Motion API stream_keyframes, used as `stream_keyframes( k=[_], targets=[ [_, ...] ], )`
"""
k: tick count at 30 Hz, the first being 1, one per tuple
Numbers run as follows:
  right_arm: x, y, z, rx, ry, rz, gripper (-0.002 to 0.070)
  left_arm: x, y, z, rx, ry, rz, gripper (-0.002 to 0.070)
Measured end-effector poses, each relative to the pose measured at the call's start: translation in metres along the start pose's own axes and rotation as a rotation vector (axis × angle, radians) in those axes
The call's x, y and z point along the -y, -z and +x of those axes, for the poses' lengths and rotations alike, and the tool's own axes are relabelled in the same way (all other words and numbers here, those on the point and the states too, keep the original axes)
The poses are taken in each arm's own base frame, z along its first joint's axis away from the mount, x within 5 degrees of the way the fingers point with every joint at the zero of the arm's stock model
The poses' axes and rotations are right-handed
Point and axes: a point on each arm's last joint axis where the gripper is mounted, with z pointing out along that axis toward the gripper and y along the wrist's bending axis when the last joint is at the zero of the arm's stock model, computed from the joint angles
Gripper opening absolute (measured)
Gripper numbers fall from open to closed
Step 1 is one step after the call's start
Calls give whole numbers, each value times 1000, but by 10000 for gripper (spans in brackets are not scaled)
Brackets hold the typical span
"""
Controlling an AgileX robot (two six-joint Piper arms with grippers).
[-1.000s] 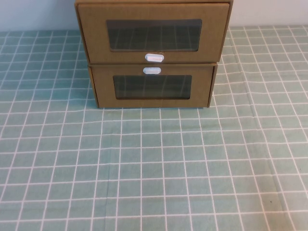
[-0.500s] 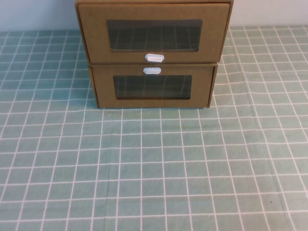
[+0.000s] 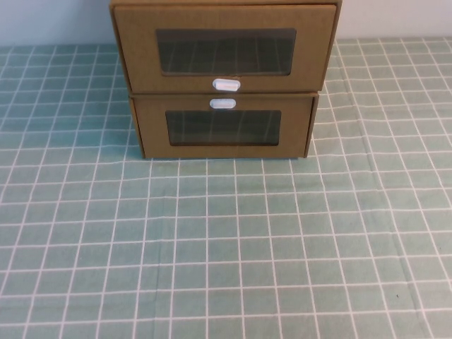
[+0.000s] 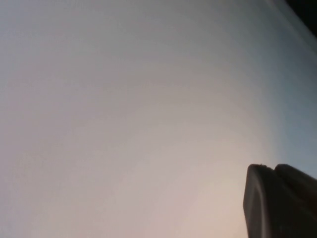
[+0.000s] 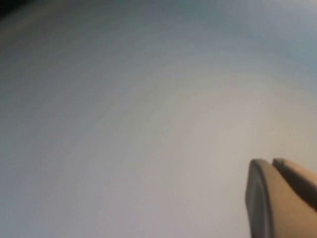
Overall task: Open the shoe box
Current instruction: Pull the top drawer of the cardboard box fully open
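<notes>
1. The upper shoe box (image 3: 226, 49) sits stacked on the lower shoe box (image 3: 222, 131) at the far middle of the green-checked tabletop (image 3: 226, 247), both fronts closed.
2. The left pincer (image 4: 273, 171) is outside the high view. It faces a blank pale surface, tips pressed together, empty.
3. The right pincer (image 5: 272, 163) is likewise out there, clamped tight on nothing.

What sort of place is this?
Likely a robot test bench: stacked cardboard shoe boxes on a green checked tablecloth, bare wall behind. Left tool and right tool hang outside the high view.
</notes>
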Motion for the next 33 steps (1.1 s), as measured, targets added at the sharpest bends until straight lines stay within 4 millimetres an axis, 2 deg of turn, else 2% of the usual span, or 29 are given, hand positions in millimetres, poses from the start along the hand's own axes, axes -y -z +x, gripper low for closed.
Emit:
stream_keyframes(
  k=[2,4,8,12,16,22,27,31,33],
  targets=[
    [3,-22,3,-108,-7,80,-13,12,-11,-11,-49,-32,-22,-5],
    [12,-46,15,-226,-21,164,-13,21,-27,-18,-133,-78,-66,-5],
    [33,-79,48,-456,-52,325,-14,23,-59,-13,-377,-139,-203,-5],
    [55,-95,83,-645,17,415,-13,12,-90,6,-654,-212,-342,-5],
    [66,-99,103,-760,152,403,-13,-6,-108,29,-815,-384,-358,-5],
    [63,-103,128,-921,286,272,-13,-29,-126,56,-887,-433,-375,-5],
    [53,-113,176,-1137,519,-11,-13,-46,-149,82,-940,-396,-410,-5],
    [30,-118,215,-1282,625,-250,-13,-48,-183,108,-1009,-424,-346,-5],
    [17,-119,238,-1332,684,-372,-13,-42,-205,122,-1049,-459,-276,-5]
  ],
)
